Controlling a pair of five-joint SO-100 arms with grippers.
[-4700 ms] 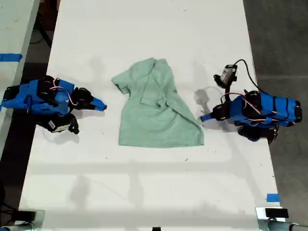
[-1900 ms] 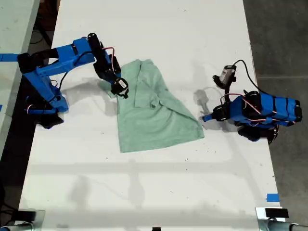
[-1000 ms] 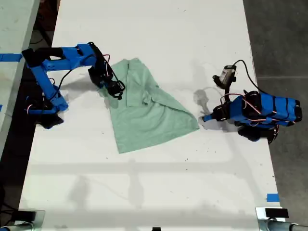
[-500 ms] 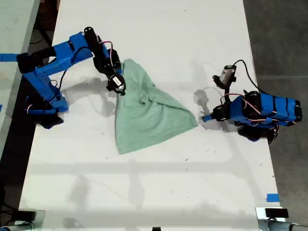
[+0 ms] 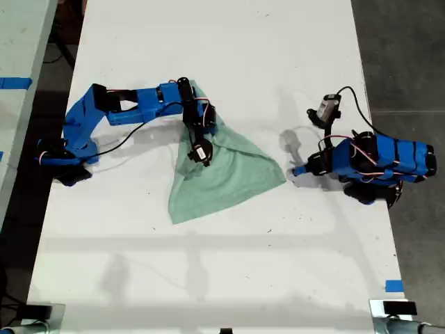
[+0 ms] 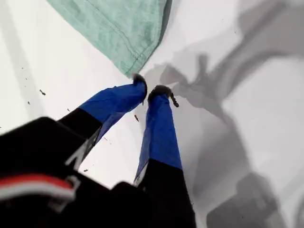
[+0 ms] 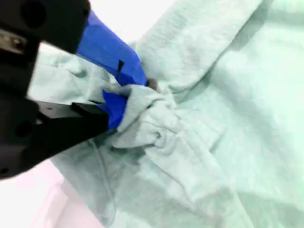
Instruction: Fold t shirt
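The pale mint-green t shirt (image 5: 233, 174) lies rumpled on the white table (image 5: 208, 42), partly doubled over itself. My second gripper (image 5: 197, 154) (image 7: 127, 95) is shut on a bunched fold of the t shirt (image 7: 213, 118), held over the garment's middle; its arm reaches in from the exterior view's left. My first gripper (image 5: 295, 169) (image 6: 149, 90) rests low on the table at the exterior view's right. Its fingers are shut with nothing in them, and the tips sit just off a hemmed corner of the t shirt (image 6: 123, 28).
A small camera on a cable (image 5: 327, 109) sticks up by the first arm. Blue tape marks (image 5: 393, 285) sit near the table's edge at the exterior view's lower right. Dark floor borders the table on both sides.
The second arm has swung from the exterior view's left toward the middle, dragging the gripped cloth over the shirt and folding it. The first arm has stayed still.
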